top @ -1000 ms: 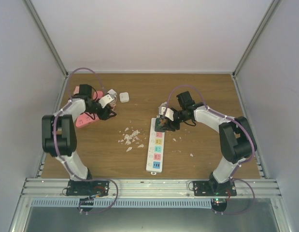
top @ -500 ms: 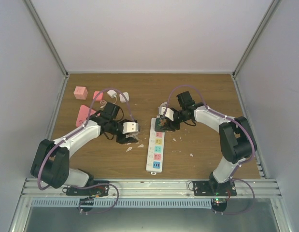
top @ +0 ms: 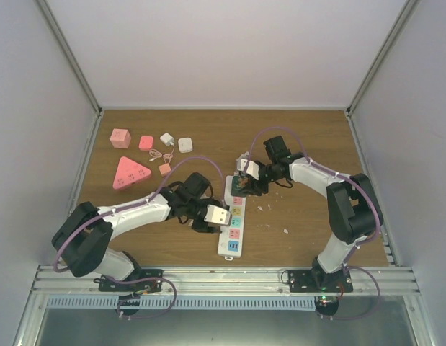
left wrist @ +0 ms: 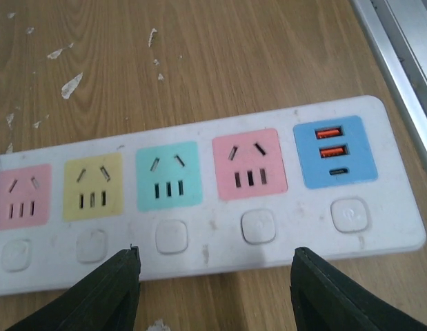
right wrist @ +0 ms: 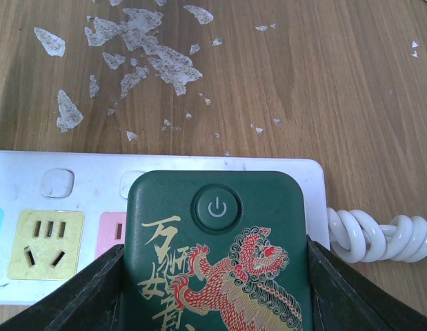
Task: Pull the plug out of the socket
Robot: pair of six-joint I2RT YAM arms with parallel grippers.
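Plug (right wrist: 216, 262) at socket (left wrist: 206, 241) far end (cord (right wrist: 379, 238) side), right jaws clamping it; left jaws spread.

This is looking like a robotics lab test booth. Plain white walls (top: 230, 50) are boxing in a wooden table (top: 316, 130), with metal posts (top: 68, 54) rising at the upper left and upper right of the overhead view. An aluminium rail (top: 223, 277) is running along the bottom, with the left arm (top: 132, 213) and the right arm (top: 349, 209) standing bolted to it, 2 in all. Pink blocks (top: 130, 174) are lying at the upper left, and white scraps (right wrist: 158, 62) are littering the wood.
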